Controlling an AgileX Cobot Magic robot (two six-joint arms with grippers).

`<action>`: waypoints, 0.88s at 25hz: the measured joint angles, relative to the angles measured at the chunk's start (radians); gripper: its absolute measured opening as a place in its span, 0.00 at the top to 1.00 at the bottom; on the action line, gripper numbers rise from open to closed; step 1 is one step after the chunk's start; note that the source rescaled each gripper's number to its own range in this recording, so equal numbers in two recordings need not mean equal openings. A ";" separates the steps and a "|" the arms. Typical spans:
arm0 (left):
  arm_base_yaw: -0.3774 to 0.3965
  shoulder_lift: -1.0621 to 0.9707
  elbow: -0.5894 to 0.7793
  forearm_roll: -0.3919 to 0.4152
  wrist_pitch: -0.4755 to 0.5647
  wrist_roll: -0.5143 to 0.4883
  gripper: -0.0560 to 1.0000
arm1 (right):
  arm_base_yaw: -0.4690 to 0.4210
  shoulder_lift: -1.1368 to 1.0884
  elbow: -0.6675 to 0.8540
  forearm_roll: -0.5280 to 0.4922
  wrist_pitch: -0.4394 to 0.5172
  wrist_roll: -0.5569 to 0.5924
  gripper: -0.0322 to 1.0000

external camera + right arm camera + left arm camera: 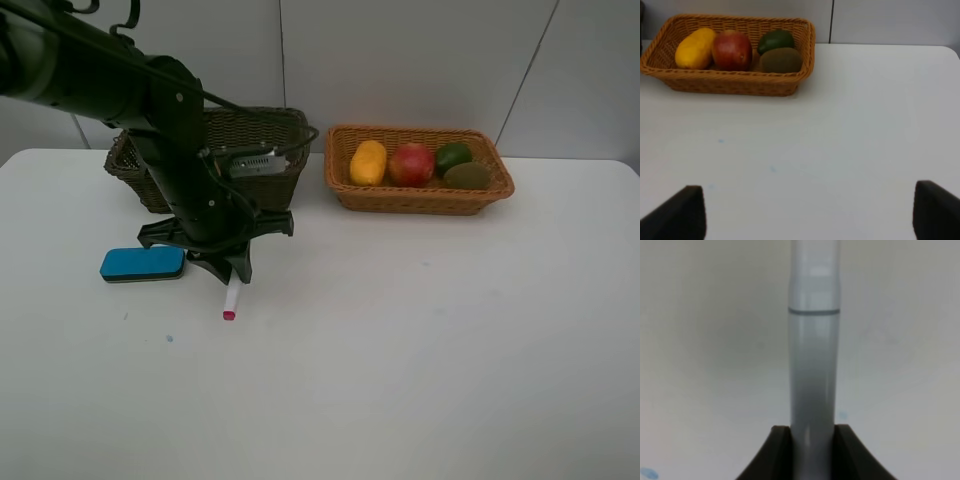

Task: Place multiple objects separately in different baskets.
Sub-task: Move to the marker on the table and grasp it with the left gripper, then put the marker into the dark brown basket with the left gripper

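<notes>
**Left pincer clamps marker above desk as four fruits sit sorted in tan basket**

Two woven baskets stand at the far side of the white desk (420,350). The light orange-tan basket (418,198), on the right, holds four fruits in a row: one yellow-orange mango (367,162) at its left end, one red apple-like fruit (411,165) beside it, then one green lime (453,156) and one brown kiwi (467,176) at the right end, the kiwi nearer than the lime. The dark olive-brown basket (270,150) stands to the left, largely hidden behind the left arm; what it contains cannot be seen.

One item remains on the desk at left: one blue flat eraser (142,263), lying flat; held above the desk just to its right is one white pink-tipped marker (231,301), its pink end pointing toward the near edge.

The left arm reaches in from the upper left and bends steeply down, its left pincer (235,275) pointing at the desk with its jaws closed around the marker's white barrel, as the left wrist view shows close up. The right pincer (810,212) appears only in the right wrist view, jaws spread wide with nothing between them, above bare desk nearer than the tan basket.
</notes>
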 joint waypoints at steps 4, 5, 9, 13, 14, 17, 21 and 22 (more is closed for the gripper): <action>0.000 -0.066 -0.001 -0.019 0.010 0.000 0.95 | 0.000 0.000 0.000 0.000 0.000 0.000 0.00; 0.000 -0.085 -0.001 -0.024 0.013 0.000 0.95 | 0.000 0.000 0.000 0.000 0.000 0.000 0.00; 0.000 -0.147 -0.001 -0.029 0.011 0.010 0.95 | 0.000 0.000 0.000 0.000 0.000 0.000 0.00; 0.000 -0.190 -0.015 -0.019 -0.020 0.052 0.95 | 0.000 0.000 0.000 0.000 0.000 0.000 0.00; 0.000 -0.192 -0.030 -0.008 -0.025 0.061 0.95 | 0.000 0.000 0.000 0.000 0.000 0.000 0.00; 0.000 -0.191 -0.079 0.047 -0.049 0.069 0.95 | 0.000 0.000 0.000 0.000 0.000 0.000 0.00; 0.000 -0.191 -0.142 0.132 -0.097 0.072 0.95 | 0.000 0.000 0.000 0.000 0.000 0.000 0.00; 0.002 -0.191 -0.157 0.156 -0.114 0.072 0.95 | 0.000 0.000 0.000 0.000 0.000 0.000 0.00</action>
